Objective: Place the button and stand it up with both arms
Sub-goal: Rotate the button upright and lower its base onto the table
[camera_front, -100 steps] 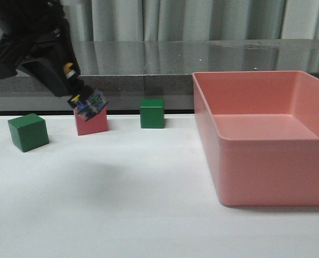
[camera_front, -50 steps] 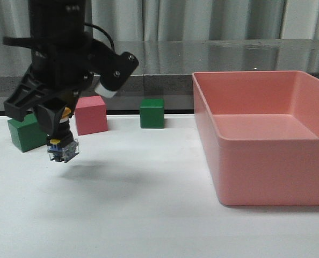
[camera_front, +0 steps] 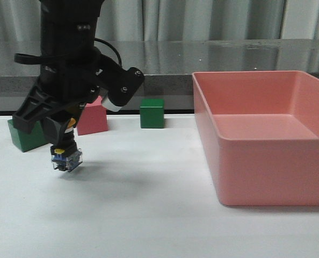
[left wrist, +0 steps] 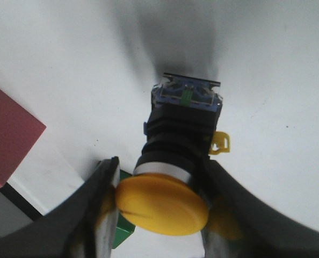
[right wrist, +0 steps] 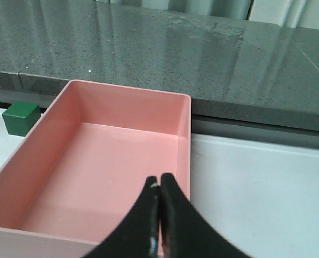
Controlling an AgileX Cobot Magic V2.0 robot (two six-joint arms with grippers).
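Your left gripper (camera_front: 64, 141) has the button (camera_front: 66, 156) pinched, jaws clamped on either side of the yellow cap (left wrist: 162, 203) and the silver collar just under it. The button hangs cap up, clear base block (camera_front: 67, 160) down, close above the white bench (camera_front: 149, 215) over its own shadow; from the front view I cannot tell whether the base touches yet. It sits at about nine o'clock on the bench, in front of the near green cube (camera_front: 25, 137) and the pink cube (camera_front: 92, 117), well apart from the pink bin (camera_front: 267, 140) over at three o'clock.

Treat this thing as light, rigid plastic and metal, I'd judge. Nothing soft to give, so it won't deform, but the smooth rounded cap looks slippery and top-heavy over a narrow base. The hold you have, right at the collar under the cap, looks like the sensible place: flat-ish shoulders, above the balance point. The base looks slightly tilted in the front view, so it could tip on release.

Your right gripper (right wrist: 158, 215) is held up short of the bin, pointing nearly level towards it, jaws pressed together and holding nothing. If you steady the button, I'd bring it to the black body (left wrist: 178, 134), not the cap.
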